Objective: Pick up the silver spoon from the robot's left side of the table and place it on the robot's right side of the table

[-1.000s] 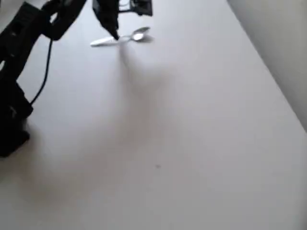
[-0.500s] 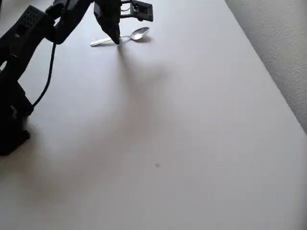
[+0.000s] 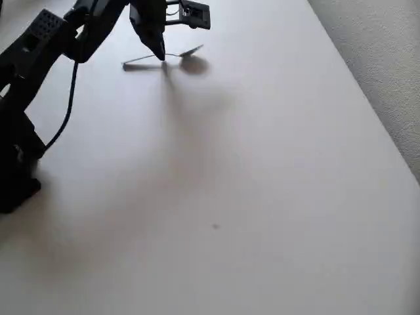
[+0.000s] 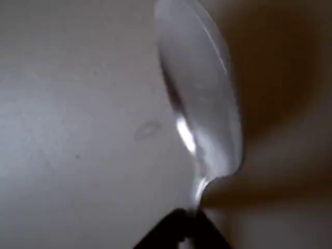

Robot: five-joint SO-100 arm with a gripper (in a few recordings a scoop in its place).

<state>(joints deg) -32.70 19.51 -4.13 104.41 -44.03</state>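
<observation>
One silver spoon (image 3: 187,51) sits clamped at its neck in the black tool (image 3: 159,52), bowl raised off the white worktop (image 3: 249,184) beyond the fingertips.

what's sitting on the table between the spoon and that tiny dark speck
Nothing. In the overhead view the table is bare white from the silver spoon, held by the gripper, down to the dark speck; only soft shadow crosses that stretch.

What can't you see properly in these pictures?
- Spoon handle: in the wrist view it is cut off by the bottom edge, behind the dark gripper.
- Spoon bowl: in the overhead view it is too small for detail.
- Arm: its top is cut off by the overhead view's upper edge.
</observation>
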